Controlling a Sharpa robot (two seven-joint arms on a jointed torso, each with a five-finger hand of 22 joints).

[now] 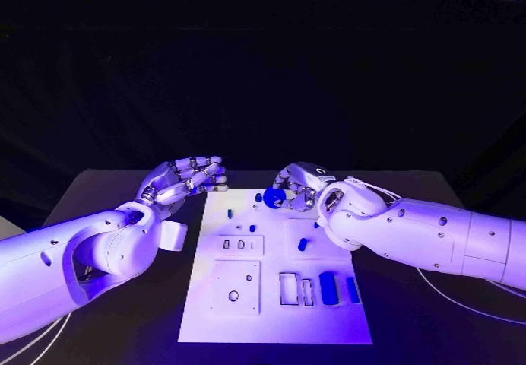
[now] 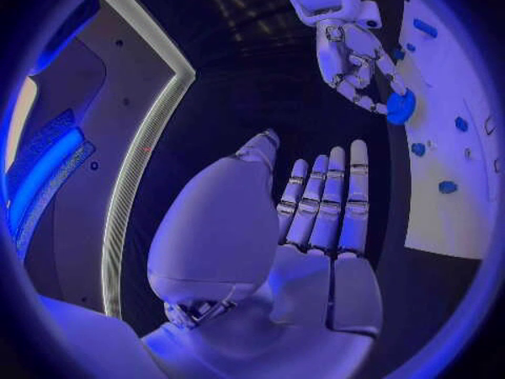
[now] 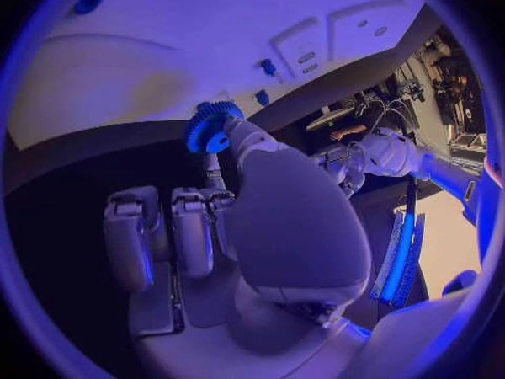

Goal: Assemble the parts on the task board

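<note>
We see the right hand (image 1: 298,185) hanging over the far end of the task board (image 1: 274,319), its fingertips pinching a blue toothed gear (image 1: 274,198); the right wrist view shows the gear (image 3: 211,126) clamped at the tips of thumb and finger, with the other fingers curled down below it. From the left wrist view the same gear (image 2: 400,108) sits at the ends of the right hand (image 2: 358,63), just above the board's edge (image 2: 442,219). The left hand (image 1: 184,181) hovers beside the board's far left corner, near the right hand but apart from it; its fingers (image 2: 326,198) lie straight and close side by side, palm bare, holding nothing. On the board, nearer the robot than the right hand, we note a small blue peg (image 1: 302,244), and further toward us a blue block (image 1: 329,287) with a narrow blue bar (image 1: 353,290) just beside it. Small blue studs (image 1: 251,227) lie to the left of the gear.
</note>
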